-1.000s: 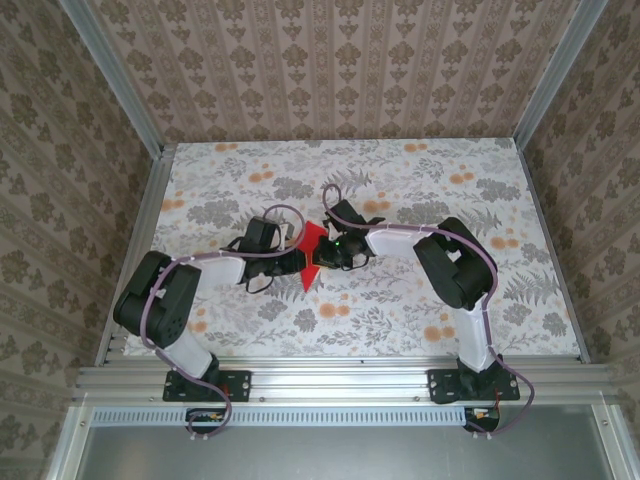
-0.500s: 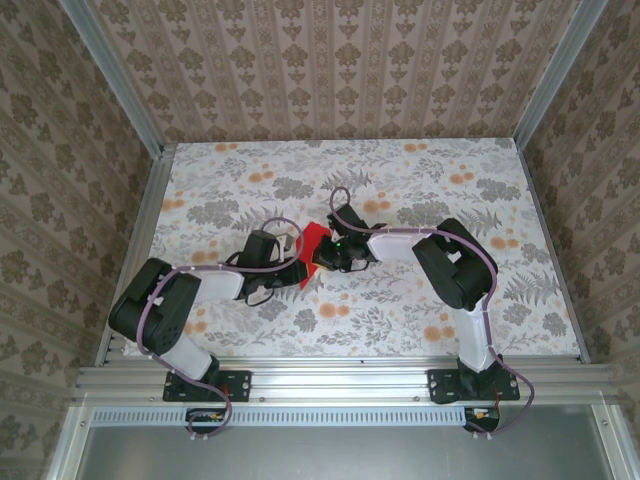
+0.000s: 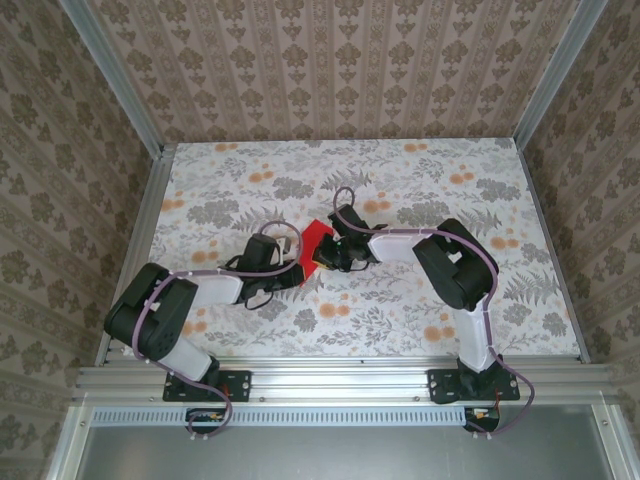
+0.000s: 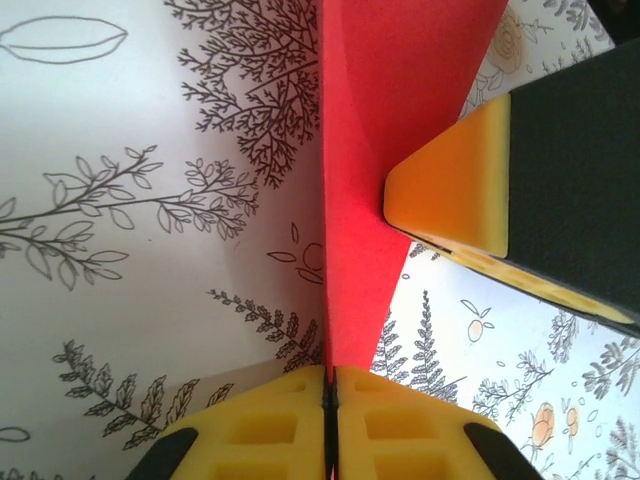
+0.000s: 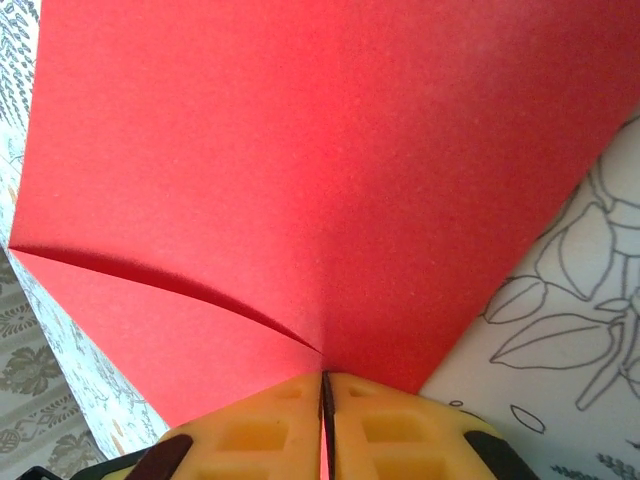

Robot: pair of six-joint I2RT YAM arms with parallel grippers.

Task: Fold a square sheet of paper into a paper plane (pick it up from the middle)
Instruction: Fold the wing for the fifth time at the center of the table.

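Observation:
The red sheet of paper (image 3: 314, 243) is folded into a narrow pointed shape and held just above the middle of the table between both grippers. My left gripper (image 3: 296, 268) is shut on its near tip; in the left wrist view the paper (image 4: 400, 120) stands on edge and runs down into the closed left gripper (image 4: 329, 385). My right gripper (image 3: 327, 257) is shut on the paper's right edge. In the right wrist view the paper (image 5: 320, 170) shows a loose folded flap above the closed right gripper (image 5: 325, 385). A right gripper finger (image 4: 450, 200) presses the paper's side.
The table (image 3: 420, 180) has a floral cover and is boxed in by patterned walls with metal rails on the left, right and near sides. Both arms reach inward, with their elbows out to the sides.
My left gripper has closed onto the paper's near tip. The left arm has drawn back a little toward the near left, and the paper now lies slightly more tilted between the two grippers.

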